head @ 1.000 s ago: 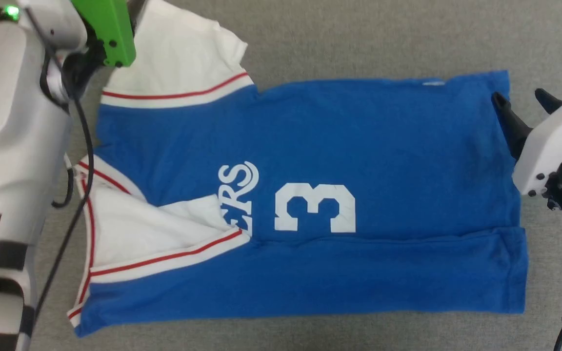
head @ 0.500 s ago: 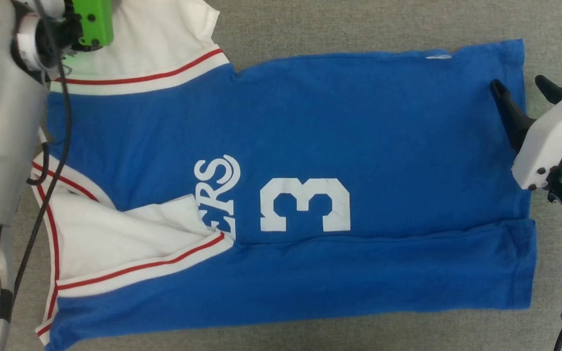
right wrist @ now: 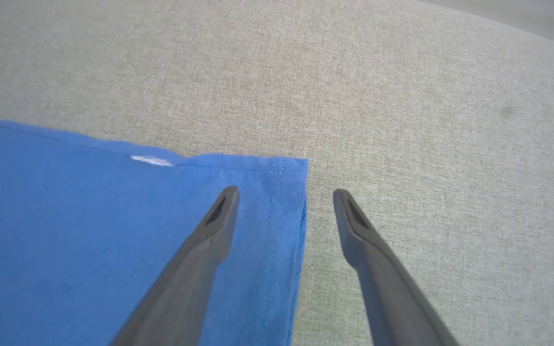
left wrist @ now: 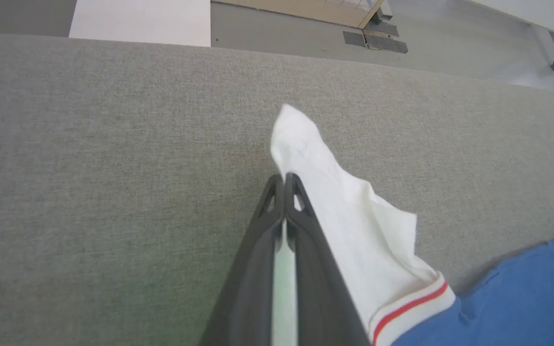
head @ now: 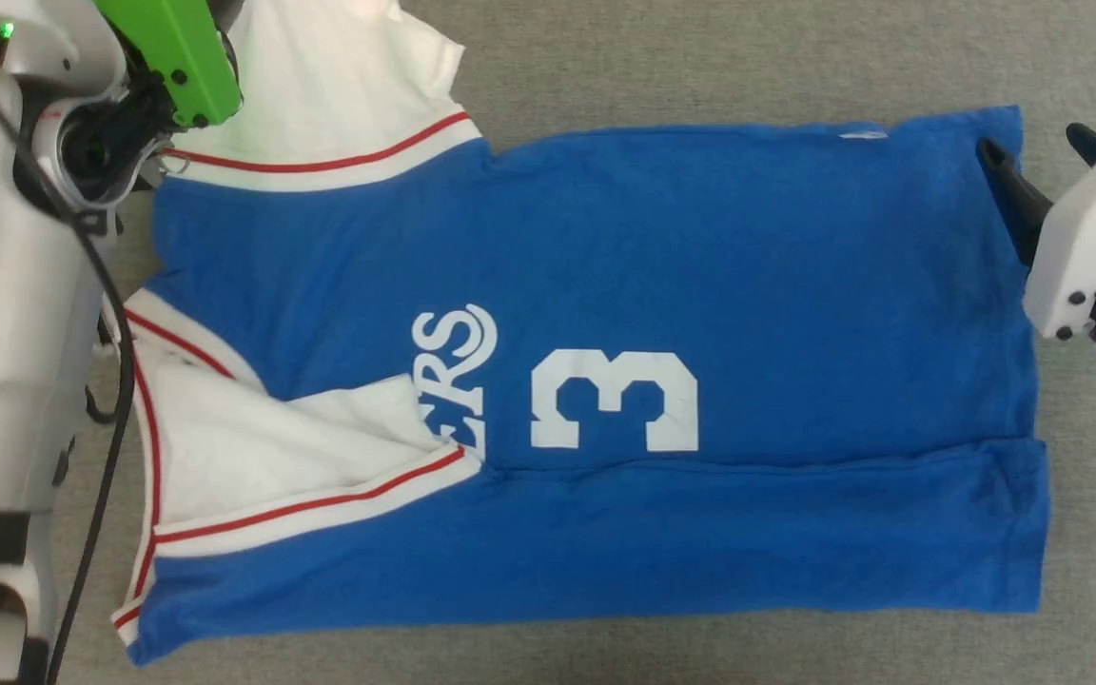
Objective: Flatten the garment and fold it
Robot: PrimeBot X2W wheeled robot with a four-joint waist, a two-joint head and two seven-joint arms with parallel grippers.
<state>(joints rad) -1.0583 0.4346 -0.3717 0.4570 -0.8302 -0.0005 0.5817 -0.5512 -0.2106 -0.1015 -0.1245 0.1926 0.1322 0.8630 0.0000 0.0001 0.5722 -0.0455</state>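
At far left, the left pincer (left wrist: 284, 180) is clamped shut on the far white sleeve (left wrist: 354, 216), which is drawn outward. Across the grey tabletop (head: 700, 57) the shirt (head: 700, 266) lies flat, its near long edge and near sleeve already folded in. The far side and the crosswise folds seem left to do. At right, the right pincer (right wrist: 284, 197) gapes empty astride the hem corner. Against half a second ago, the camera's framing has shifted and the left pincer has closed. The shirt's layout and the right pincer's opening look unchanged.
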